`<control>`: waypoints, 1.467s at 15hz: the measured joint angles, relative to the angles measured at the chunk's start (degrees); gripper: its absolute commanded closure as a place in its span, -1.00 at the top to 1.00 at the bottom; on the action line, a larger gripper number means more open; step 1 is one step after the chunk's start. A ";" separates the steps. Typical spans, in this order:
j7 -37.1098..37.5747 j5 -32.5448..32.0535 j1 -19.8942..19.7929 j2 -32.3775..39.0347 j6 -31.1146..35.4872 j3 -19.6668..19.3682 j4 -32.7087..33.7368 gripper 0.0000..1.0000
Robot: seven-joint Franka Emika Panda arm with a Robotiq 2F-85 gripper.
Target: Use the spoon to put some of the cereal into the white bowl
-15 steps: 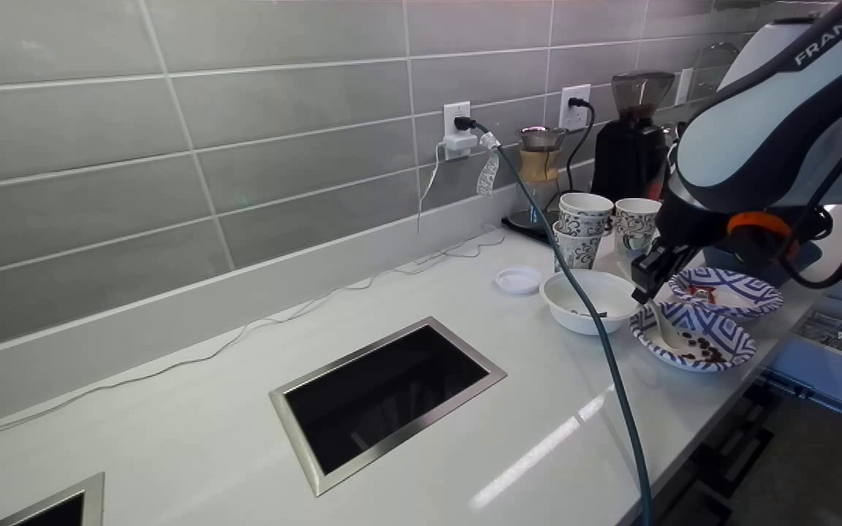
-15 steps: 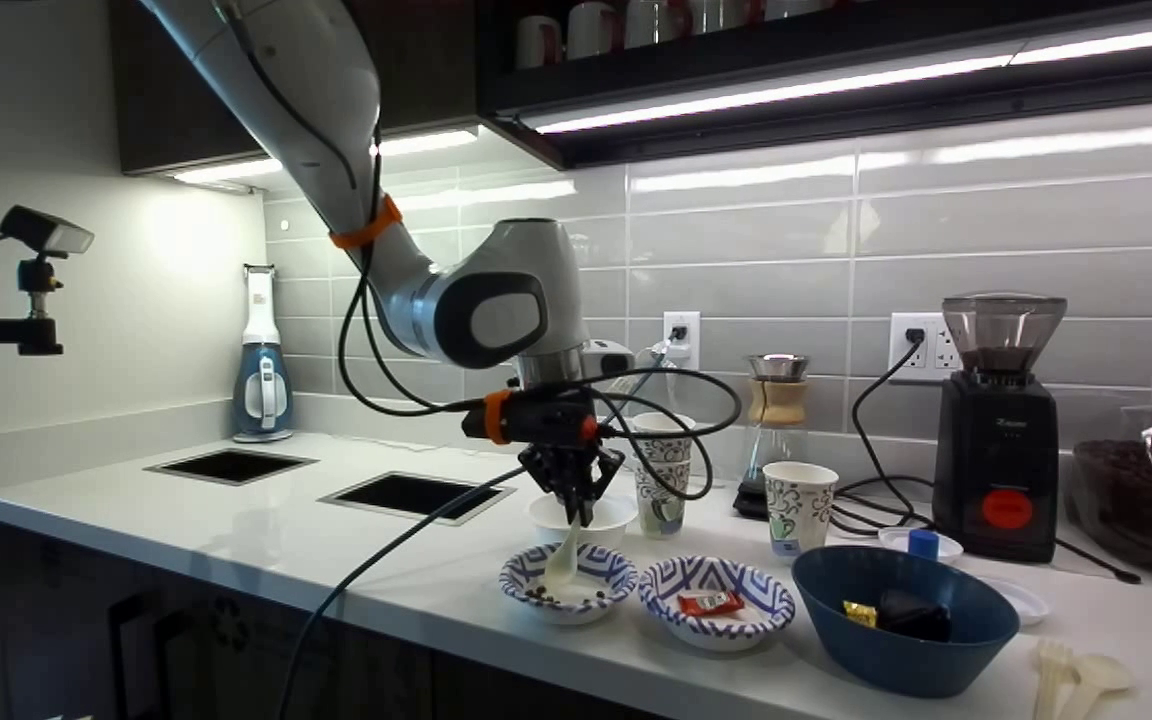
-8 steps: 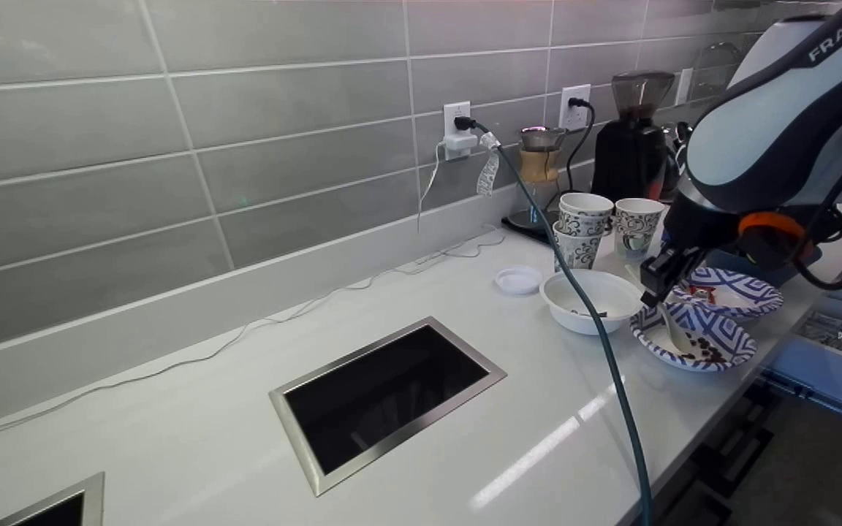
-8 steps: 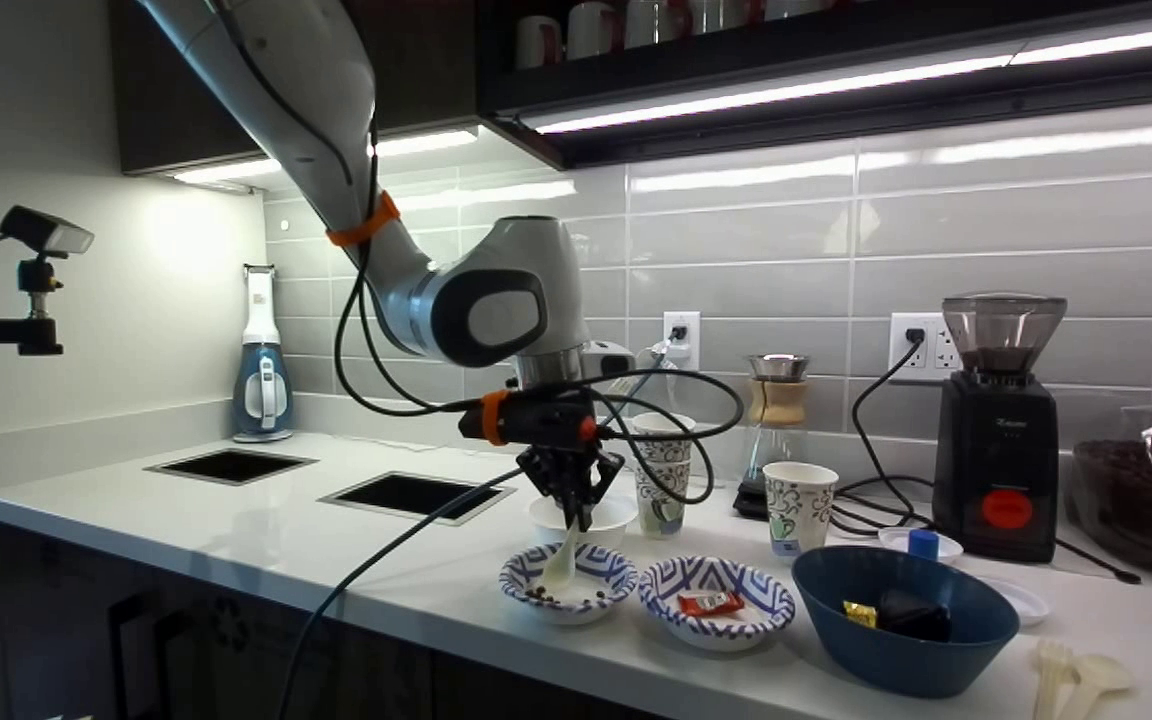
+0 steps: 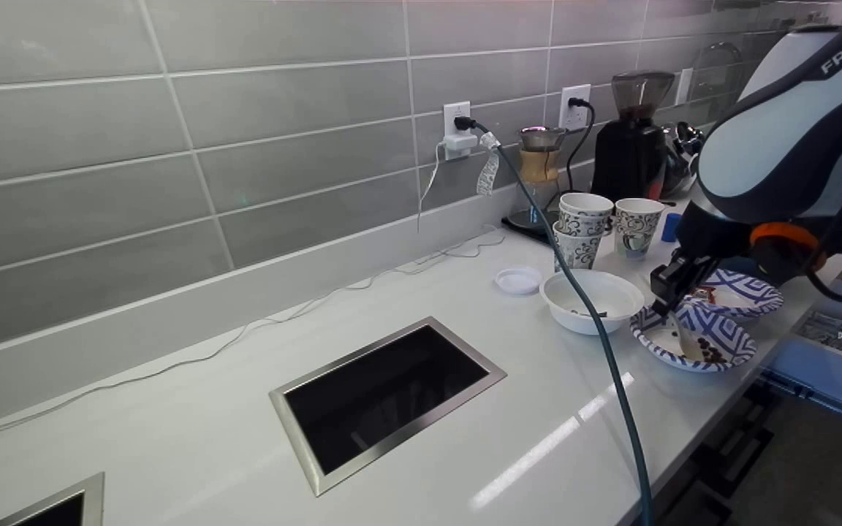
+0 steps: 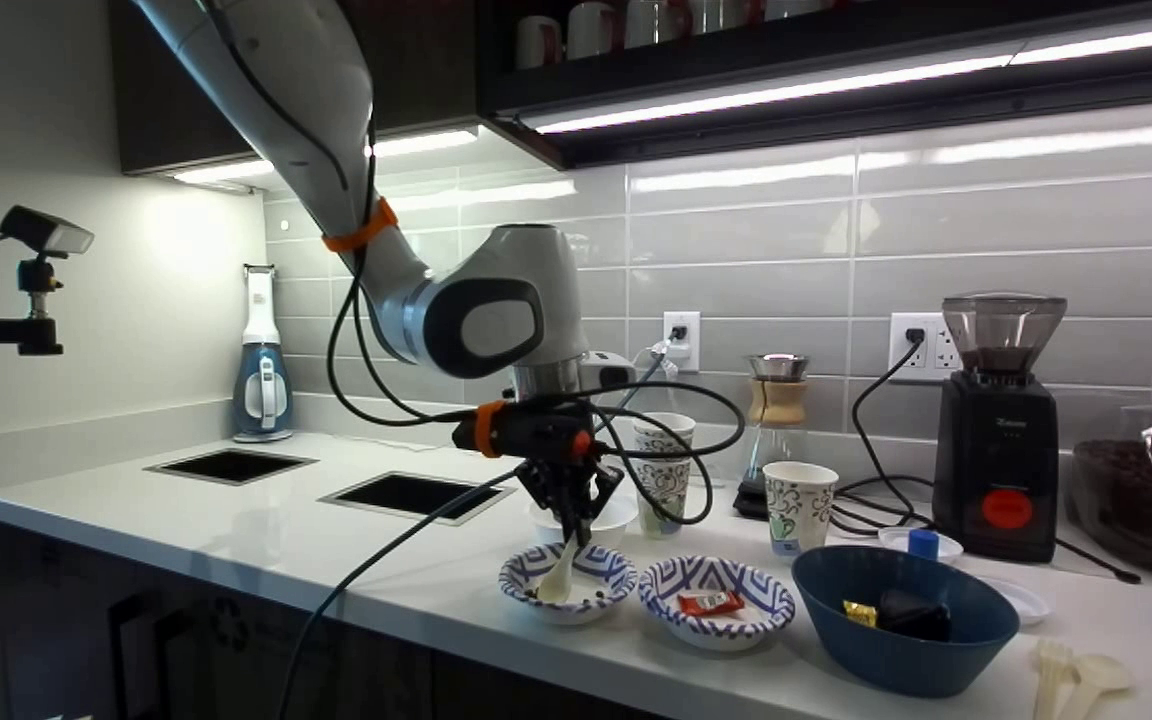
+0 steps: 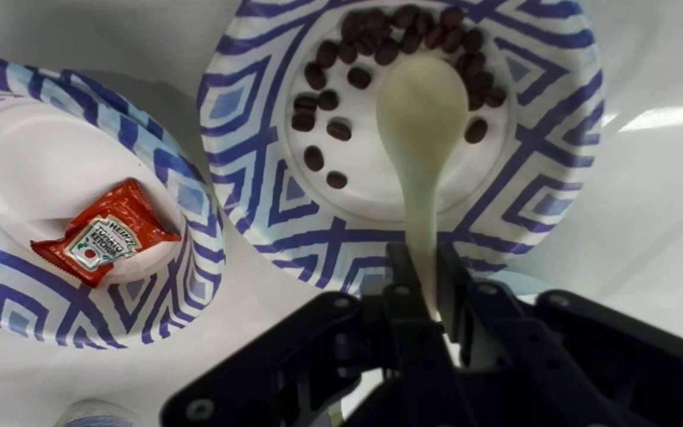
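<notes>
My gripper is shut on the handle of the cream plastic spoon. It is above the near rim of a blue-and-white patterned bowl in the wrist view. The spoon's head is inside that bowl, over the brown cereal pieces; no piece shows on the spoon. In both exterior views the gripper tilts the spoon down into the bowl. The white bowl stands beside the patterned bowl, toward the wall; small dark marks show inside it. In an exterior view the gripper partly hides the white bowl.
A patterned bowl with a ketchup packet stands beside the cereal bowl. A dark blue bowl is farther along. Paper cups stand behind the white bowl. A green cable crosses in front of the white bowl.
My gripper has moved slightly lower and toward the counter's front edge. The spoon's head has moved with it, a little within the patterned bowl.
</notes>
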 measured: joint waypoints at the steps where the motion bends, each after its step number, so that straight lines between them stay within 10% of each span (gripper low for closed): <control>1: 0.27 0.00 0.00 -0.04 0.38 -0.06 -0.01 -0.93; 22: 5.39 -0.41 0.06 -0.13 5.54 -0.78 -2.10 -0.93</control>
